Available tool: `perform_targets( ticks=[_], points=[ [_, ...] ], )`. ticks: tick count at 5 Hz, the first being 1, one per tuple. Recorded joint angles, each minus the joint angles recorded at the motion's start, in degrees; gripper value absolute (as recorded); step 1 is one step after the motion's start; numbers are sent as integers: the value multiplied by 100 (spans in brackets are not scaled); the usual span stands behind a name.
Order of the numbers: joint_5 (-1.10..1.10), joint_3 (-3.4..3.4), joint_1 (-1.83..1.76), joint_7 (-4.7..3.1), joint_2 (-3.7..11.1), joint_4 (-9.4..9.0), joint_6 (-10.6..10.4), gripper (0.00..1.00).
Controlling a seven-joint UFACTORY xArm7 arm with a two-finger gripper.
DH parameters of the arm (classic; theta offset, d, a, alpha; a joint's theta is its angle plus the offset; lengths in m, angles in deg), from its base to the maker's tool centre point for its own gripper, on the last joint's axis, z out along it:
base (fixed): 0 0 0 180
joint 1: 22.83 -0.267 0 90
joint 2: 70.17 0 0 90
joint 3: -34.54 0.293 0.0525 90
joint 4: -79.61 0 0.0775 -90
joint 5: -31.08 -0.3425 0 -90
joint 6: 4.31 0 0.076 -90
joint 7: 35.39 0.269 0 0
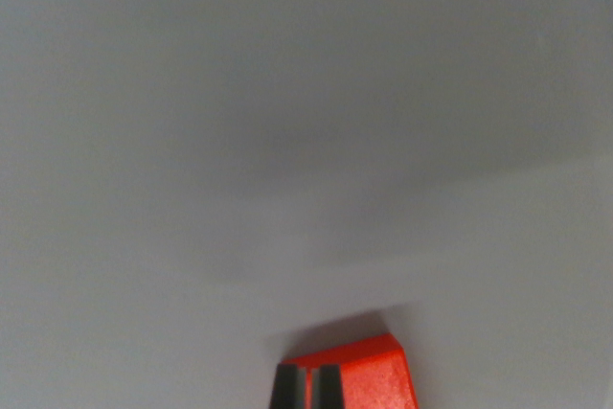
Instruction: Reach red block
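Wrist view: blurred, plain grey bench (287, 122) fills nearly all I see.
Block (369, 378): red, at the bottom edge, right of centre, cut off by the frame.
Dark strips (306, 388): two, upright, over the block's left face.
Shadow: behind the block.
My pincer: cannot tell whether apart or together.
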Motion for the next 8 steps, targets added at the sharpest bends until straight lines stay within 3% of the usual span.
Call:
perform_targets(
  ticks=[1, 2, 3, 4, 5, 6, 7, 8],
  points=[
    [37, -22, 24, 26, 14, -196, -220, 0],
    [37, -22, 24, 26, 14, -196, -220, 0],
    [72, -43, 46, 51, 27, -379, -424, 0],
    [72, -43, 46, 51, 27, -379, -424, 0],
    [103, -61, 67, 73, 38, -545, -610, 0],
    [103, -61, 67, 73, 38, -545, -610, 0],
    [131, -77, 84, 93, 49, -689, -770, 0],
    [131, -77, 84, 93, 49, -689, -770, 0]
  ],
)
